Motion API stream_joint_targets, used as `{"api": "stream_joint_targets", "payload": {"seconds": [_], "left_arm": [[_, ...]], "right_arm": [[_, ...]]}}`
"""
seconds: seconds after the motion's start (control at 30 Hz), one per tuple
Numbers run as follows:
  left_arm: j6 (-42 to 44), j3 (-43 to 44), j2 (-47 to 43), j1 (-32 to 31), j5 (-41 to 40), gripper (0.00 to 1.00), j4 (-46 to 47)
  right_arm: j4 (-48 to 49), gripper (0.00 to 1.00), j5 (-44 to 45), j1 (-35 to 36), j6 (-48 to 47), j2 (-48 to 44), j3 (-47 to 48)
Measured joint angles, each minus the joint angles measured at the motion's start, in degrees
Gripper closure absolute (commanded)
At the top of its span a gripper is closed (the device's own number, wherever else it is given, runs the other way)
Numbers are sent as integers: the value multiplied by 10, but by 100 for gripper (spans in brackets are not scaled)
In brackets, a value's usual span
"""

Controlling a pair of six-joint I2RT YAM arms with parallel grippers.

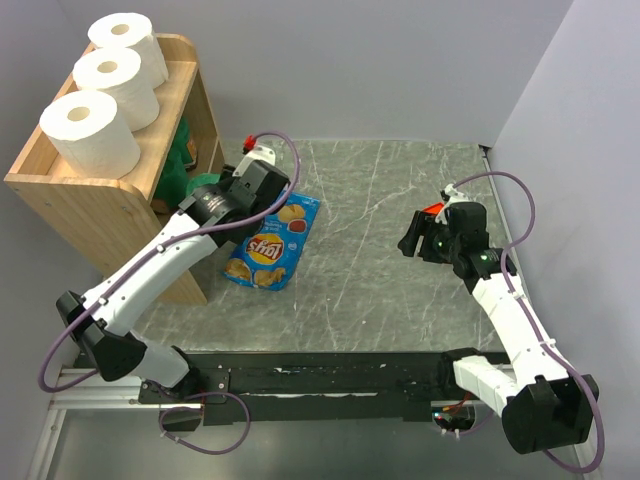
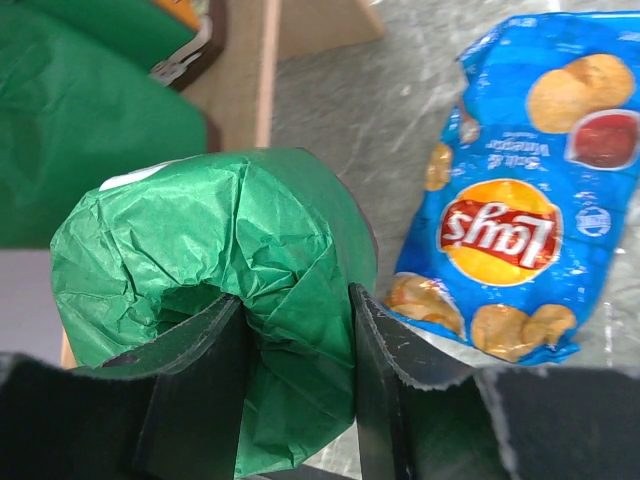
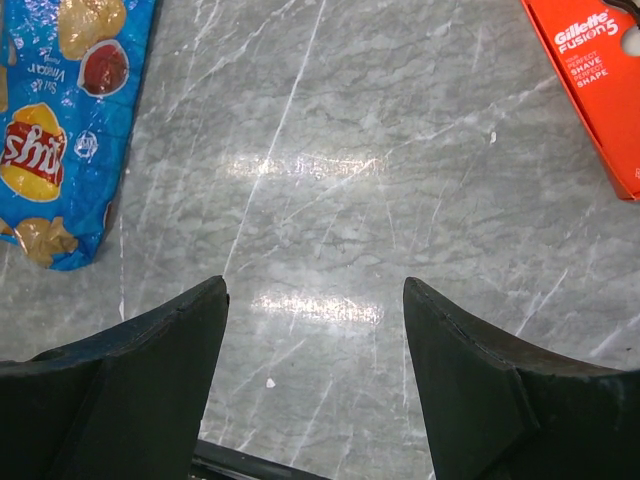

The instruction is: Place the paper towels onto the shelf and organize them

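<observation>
The grey marbled surface (image 1: 400,260) carried the light wooden shelf (image 1: 90,200), its lower tiers largely hidden behind the left arm. Three soft white paper towels (image 1: 92,130) stood in a row on its rimmed top, cores upward. More green paper (image 1: 180,160) showed only partly on a lower tier. A glossy chip bag (image 1: 272,245) lay flat. Beside the shelf, the left jaws pinched a crumpled green roll (image 2: 220,260), its hollow end facing the wrist camera. The right jaws stood wide and empty over the surface. An orange box (image 3: 600,80) was cut off.
</observation>
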Motion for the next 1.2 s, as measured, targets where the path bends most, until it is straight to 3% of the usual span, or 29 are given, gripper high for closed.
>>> {"api": "stream_joint_targets", "payload": {"seconds": [1.03, 1.2], "left_arm": [[-107, 27, 12, 34, -92, 55, -111], [-141, 28, 27, 35, -122, 41, -135]], "right_arm": [[-2, 22, -12, 0, -5, 14, 22], [-4, 22, -14, 0, -7, 17, 23]]}}
